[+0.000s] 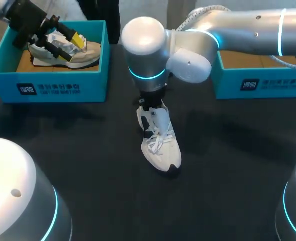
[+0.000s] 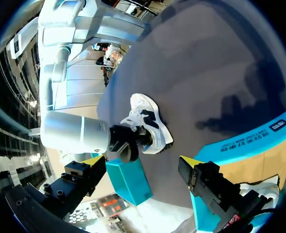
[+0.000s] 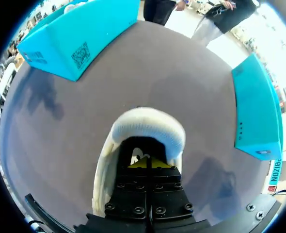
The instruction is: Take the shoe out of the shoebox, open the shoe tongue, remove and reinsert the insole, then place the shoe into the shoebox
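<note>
The right fingers (image 3: 142, 165) are pressing together, clenched, down inside the opening of the white shoe (image 3: 148, 127). Whether they are nipping anything thin between their yellow tips I cannot tell. The white shoe is standing on its sole out on the desk (image 1: 88, 165), outside both boxes, laces up. The right arm (image 1: 238, 27) is reaching over it and hiding its heel in the head view.

The left fingers (image 2: 206, 183) are spreading wide, released and gripping nothing. They are hanging well apart from the white shoe, over the left shoebox (image 1: 47, 85), just beside a second shoe (image 1: 83, 52), beige and white, lying in that box. The right shoebox (image 1: 258, 83) is sitting on the white shoe's other side, also well apart from it.

The desk is showing a dark matte cover, with soft shadows falling around the white shoe.

Only the right wrist view is looking down into the white shoe's padded collar. The head and left wrist views are showing its dark side panels.

Each shoebox's front wall is carrying a dark label with white print. A square code patch (image 3: 80, 54) is showing on one box's end wall, though which box I cannot tell.
</note>
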Tool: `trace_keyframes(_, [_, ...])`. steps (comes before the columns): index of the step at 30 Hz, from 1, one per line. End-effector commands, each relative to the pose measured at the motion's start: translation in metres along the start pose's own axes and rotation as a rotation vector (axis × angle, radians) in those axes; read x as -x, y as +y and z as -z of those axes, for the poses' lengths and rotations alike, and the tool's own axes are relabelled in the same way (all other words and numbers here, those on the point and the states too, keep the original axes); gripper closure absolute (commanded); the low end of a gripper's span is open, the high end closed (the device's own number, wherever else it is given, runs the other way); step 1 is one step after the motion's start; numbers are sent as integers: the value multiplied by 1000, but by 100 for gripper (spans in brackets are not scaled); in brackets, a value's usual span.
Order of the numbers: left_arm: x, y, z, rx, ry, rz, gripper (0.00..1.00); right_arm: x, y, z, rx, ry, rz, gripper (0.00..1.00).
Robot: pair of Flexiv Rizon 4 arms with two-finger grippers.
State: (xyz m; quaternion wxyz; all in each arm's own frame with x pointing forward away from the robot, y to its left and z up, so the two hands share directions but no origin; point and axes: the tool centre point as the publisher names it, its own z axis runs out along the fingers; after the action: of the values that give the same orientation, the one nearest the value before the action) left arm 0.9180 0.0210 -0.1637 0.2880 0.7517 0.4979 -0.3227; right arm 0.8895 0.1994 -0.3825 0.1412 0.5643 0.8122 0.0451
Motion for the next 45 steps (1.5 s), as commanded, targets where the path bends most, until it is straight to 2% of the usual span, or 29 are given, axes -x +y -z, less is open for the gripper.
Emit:
trace_keyframes(1, [0,0,0,-1,4,0,0,4,4,-2,2,-1,1,100])
trace_keyframes(10, [0,0,0,-1,4,0,0,-1,5,-26,-31,33,-6,100])
trace_keyframes(17, [0,0,0,-1,4,0,0,-7,-3,-30,-55,61,1,100])
trace_keyframes(24, [0,0,0,-1,4,0,0,-6,-8,-5,-87,68,-9,100])
trace_keyframes(33, [0,0,0,-1,4,0,0,6,-16,26,-179,112,-74,100])
trace_keyframes(41, [0,0,0,-1,4,0,0,7,-22,47,-335,143,-81,100])
trace_keyframes(45, [0,0,0,-1,4,0,0,2,-26,57,-388,207,-76,100])
